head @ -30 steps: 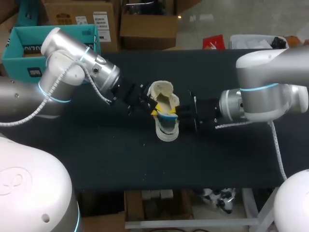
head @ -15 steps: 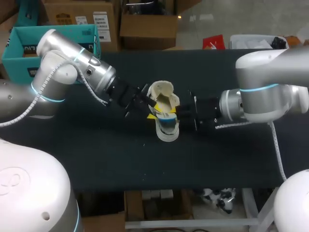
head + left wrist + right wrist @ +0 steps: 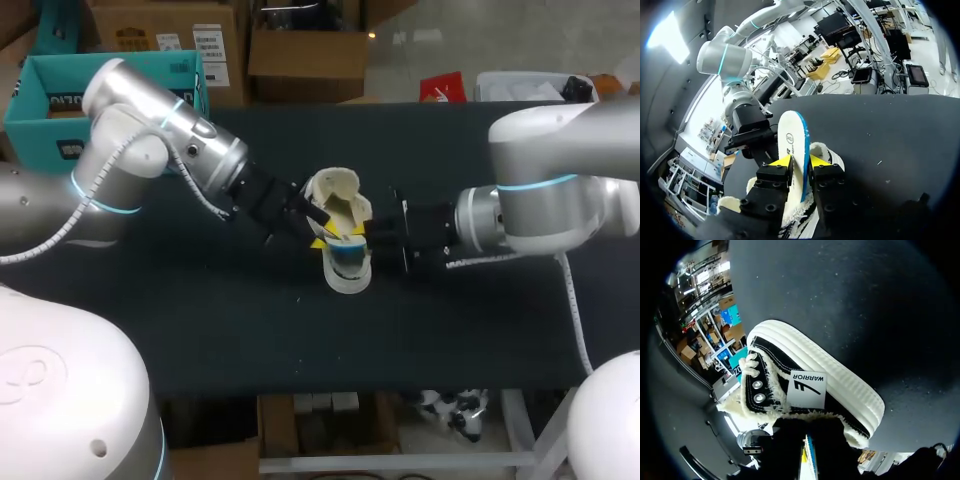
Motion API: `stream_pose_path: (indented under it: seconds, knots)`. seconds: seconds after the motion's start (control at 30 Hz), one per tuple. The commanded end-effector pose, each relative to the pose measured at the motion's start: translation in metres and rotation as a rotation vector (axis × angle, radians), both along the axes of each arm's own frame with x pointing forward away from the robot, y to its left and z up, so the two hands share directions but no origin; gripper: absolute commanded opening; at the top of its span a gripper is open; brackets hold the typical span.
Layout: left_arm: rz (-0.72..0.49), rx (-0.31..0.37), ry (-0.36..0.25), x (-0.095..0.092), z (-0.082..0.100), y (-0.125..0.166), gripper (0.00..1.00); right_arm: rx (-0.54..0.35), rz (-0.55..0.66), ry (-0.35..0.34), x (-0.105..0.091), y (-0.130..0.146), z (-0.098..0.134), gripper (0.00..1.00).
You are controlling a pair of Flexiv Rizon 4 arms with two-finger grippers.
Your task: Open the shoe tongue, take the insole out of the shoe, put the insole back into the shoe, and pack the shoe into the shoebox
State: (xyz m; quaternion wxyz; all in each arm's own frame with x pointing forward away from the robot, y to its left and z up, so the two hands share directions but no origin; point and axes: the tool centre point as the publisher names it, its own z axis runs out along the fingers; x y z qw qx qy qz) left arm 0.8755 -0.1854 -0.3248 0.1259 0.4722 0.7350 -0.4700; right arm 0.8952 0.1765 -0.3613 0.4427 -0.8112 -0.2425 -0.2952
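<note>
Left wrist view shows the left gripper (image 3: 801, 163) closed narrow on the insole (image 3: 794, 145), a white sheet with a blue edge standing on edge between the yellow tips. The insole's lower end is hidden behind the fingers. Under it lies the shoe (image 3: 832, 159), with its fleecy lining and some black-and-white parts visible here. In the head view the shoe sits in the middle of the table (image 3: 480, 330), and the insole is mostly covered. The right gripper (image 3: 374, 236) is against the shoe's side, and I cannot tell whether it grips. The right wrist view shows the shoe's black side and white sole. The teal shoebox (image 3: 35, 125) stands far left, partly hidden by the left arm (image 3: 150, 140)
</note>
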Motion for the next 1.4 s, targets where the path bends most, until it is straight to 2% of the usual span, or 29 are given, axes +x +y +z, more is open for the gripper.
stream_pose_path:
  seconds: [0.03,0.07,0.1,0.2,0.23,0.27,0.33,0.37,0.47,0.57,0.63,0.67,1.0,1.27,1.4]
  knots:
    - [0.000,0.000,0.001,0.001,-0.002,-0.002,0.22,0.000,0.000,0.005,0.001,0.001,-0.001,0.00]
    - [0.001,-0.002,0.002,0.001,-0.002,-0.001,0.07,0.001,0.001,0.006,0.002,0.001,-0.002,0.00]
    - [0.002,-0.004,0.003,0.001,-0.002,-0.001,0.00,0.001,0.001,0.007,0.002,0.002,-0.002,0.00]
    - [0.006,-0.004,0.003,0.002,-0.003,-0.001,0.00,0.003,0.006,0.008,0.000,0.003,-0.001,0.00]
    - [0.009,-0.002,0.002,0.003,-0.003,-0.001,0.00,0.005,0.008,0.008,-0.002,0.004,0.000,0.03]
    - [0.011,-0.002,0.002,0.004,-0.003,-0.001,0.00,0.005,0.009,0.010,-0.005,0.004,0.002,0.34]
    - [0.016,-0.002,0.003,0.005,-0.004,-0.001,0.00,-0.003,0.006,0.010,-0.012,0.004,0.006,0.44]
    - [0.017,-0.002,0.002,0.005,-0.004,-0.001,0.00,-0.007,0.002,0.010,-0.014,0.004,0.008,0.45]
    - [0.024,0.000,0.000,0.005,-0.004,0.000,0.00,-0.029,-0.008,0.003,-0.027,0.005,0.017,0.42]
    - [0.027,-0.004,-0.003,0.004,-0.003,-0.001,0.00,-0.039,-0.017,-0.015,-0.038,0.005,0.024,0.30]
    - [0.028,-0.006,-0.007,0.003,-0.003,-0.002,0.00,-0.041,-0.020,-0.021,-0.043,0.006,0.026,0.04]
    - [0.028,-0.006,-0.008,0.003,-0.003,-0.002,0.00,-0.033,-0.016,-0.028,-0.044,0.006,0.027,0.00]
    - [0.035,-0.005,-0.014,0.001,-0.003,-0.005,0.00,-0.042,-0.008,-0.022,-0.045,0.010,0.024,0.00]
    - [0.077,0.020,-0.027,0.004,-0.006,-0.006,0.00,-0.030,0.012,-0.032,-0.025,0.009,0.006,0.00]
    - [0.099,0.030,-0.021,0.012,-0.011,-0.006,0.00,-0.035,0.017,-0.036,-0.014,0.008,0.003,0.00]
